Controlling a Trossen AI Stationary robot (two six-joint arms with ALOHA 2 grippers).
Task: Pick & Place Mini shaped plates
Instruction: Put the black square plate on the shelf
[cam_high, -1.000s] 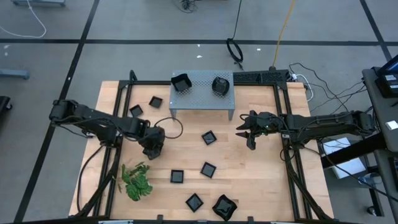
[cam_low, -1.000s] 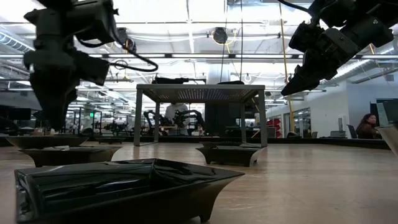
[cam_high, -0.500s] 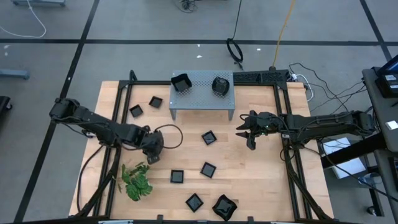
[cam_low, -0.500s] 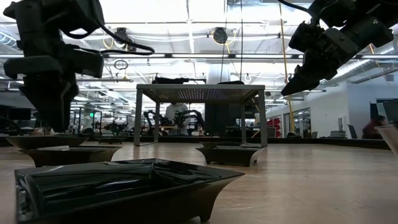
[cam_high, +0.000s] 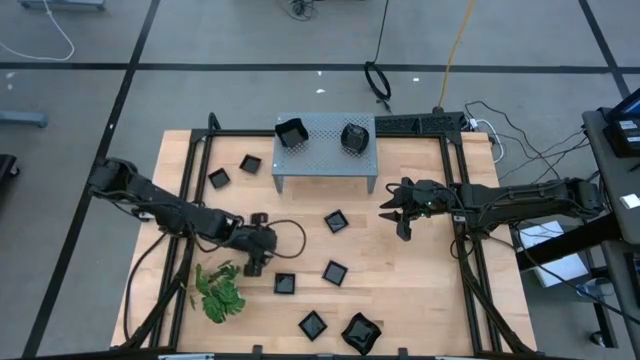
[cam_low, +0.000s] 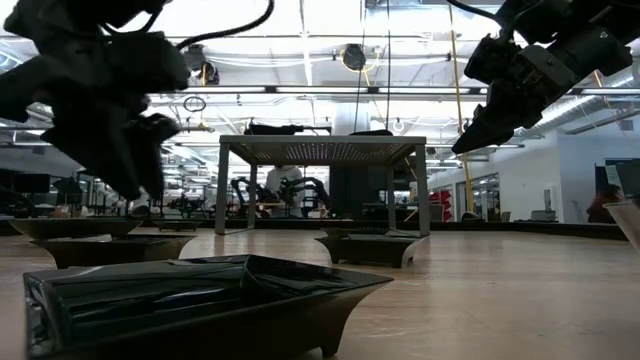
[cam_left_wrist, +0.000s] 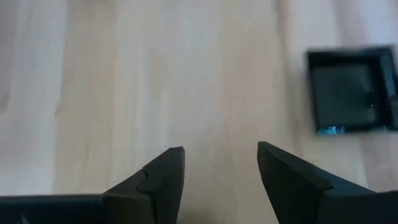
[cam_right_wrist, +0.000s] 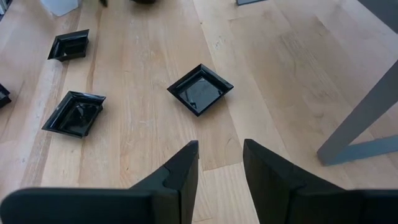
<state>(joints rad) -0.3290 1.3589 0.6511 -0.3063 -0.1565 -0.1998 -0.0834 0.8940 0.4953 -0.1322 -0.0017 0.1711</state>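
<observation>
Several small glossy black plates lie flat on the wooden table (cam_high: 420, 290): two by the far left (cam_high: 249, 163) (cam_high: 218, 179), three near the middle (cam_high: 336, 221) (cam_high: 334, 271) (cam_high: 284, 284), and two at the near edge (cam_high: 313, 324) (cam_high: 361, 333). Two more sit on top of the grey perforated stand (cam_high: 325, 155). My left gripper (cam_high: 255, 264) (cam_left_wrist: 221, 155) is open above bare wood, just left of a square plate (cam_left_wrist: 351, 90). My right gripper (cam_high: 392, 212) (cam_right_wrist: 221, 149) is open and raised, right of the middle plate (cam_right_wrist: 200, 89).
A green leafy sprig (cam_high: 220, 290) lies near the left gripper, toward the near left corner. The black frame rails (cam_high: 455, 200) border the table on both sides. Bare wood lies between the right gripper and the near edge. A large wavy plate (cam_low: 190, 300) fills the low view's foreground.
My left gripper has moved toward the table's near edge and a little to the right, away from the stand and toward the square plate beside the sprig, turning as it went. Its cable loop has followed it. The right arm has kept still.
</observation>
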